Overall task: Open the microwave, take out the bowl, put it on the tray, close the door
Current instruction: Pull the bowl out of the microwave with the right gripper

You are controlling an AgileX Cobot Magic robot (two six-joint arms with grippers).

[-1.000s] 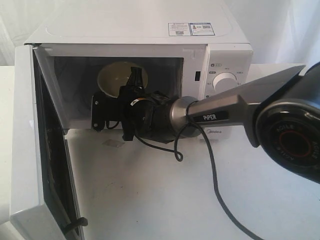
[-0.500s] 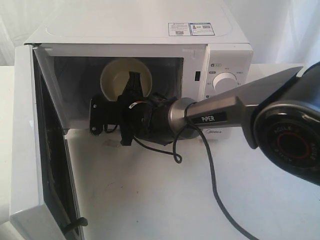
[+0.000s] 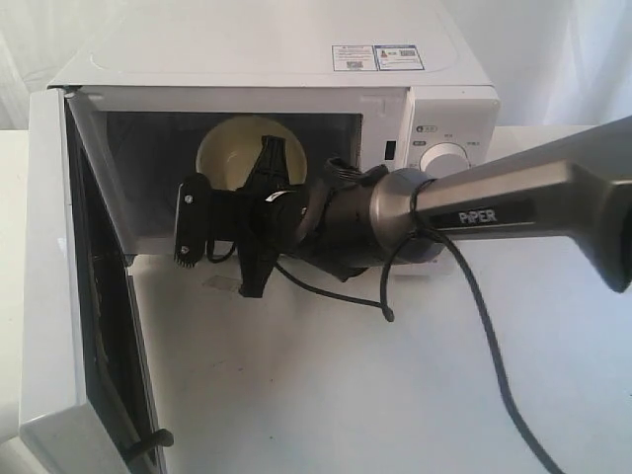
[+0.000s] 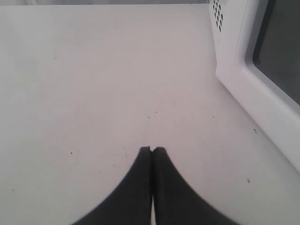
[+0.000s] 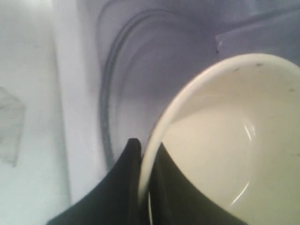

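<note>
Exterior view: the microwave (image 3: 449, 109) is sitting with its door (image 3: 44, 296) hanging wide open at 9 o'clock, and the right arm (image 3: 494, 202) is reaching in from 3 o'clock. The bowl (image 3: 229, 148) is tipping up inside the cavity. Left wrist view: left jaws are pressing together, empty, over the surface (image 4: 93, 93). Right wrist view: right jaws are pinching the bowl's rim, nearly closed.

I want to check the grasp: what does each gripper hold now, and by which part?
The right gripper holds the bowl by its rim, one finger inside, one outside. The left gripper is shut and holds nothing.
</note>
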